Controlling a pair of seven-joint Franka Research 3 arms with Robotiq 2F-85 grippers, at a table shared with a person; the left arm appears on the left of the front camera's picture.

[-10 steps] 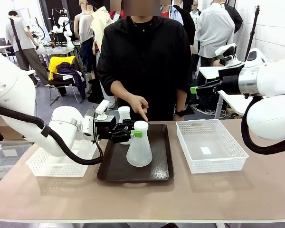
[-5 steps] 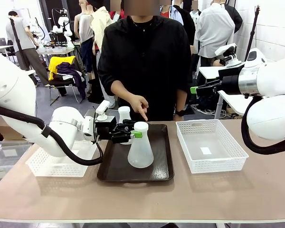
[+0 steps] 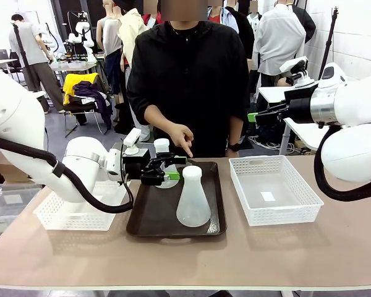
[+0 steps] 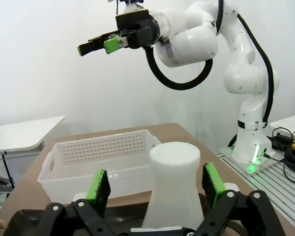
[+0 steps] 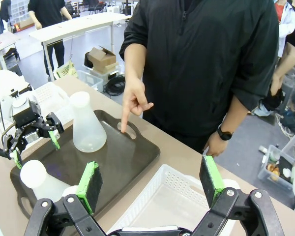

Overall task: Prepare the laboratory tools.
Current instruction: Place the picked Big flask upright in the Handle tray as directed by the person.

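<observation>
Brown tray (image 3: 149, 216) sat on the tan table (image 3: 266, 253), busy lab behind; both grippers (image 3: 173, 168) (image 5: 150, 184) were spread wide, holding nothing.

We see two frosted white flasks (image 3: 193, 198) (image 3: 162, 148) on a dark brown tray (image 3: 149, 216), white lattice baskets (image 3: 276, 189) (image 3: 68, 213) on a tan table (image 3: 247, 253), and black grippers (image 3: 171, 168) (image 5: 150, 186) with green pads.

Bright, even indoor light; soft shadows, sharp focus, wide-angle edge distortion.
</observation>
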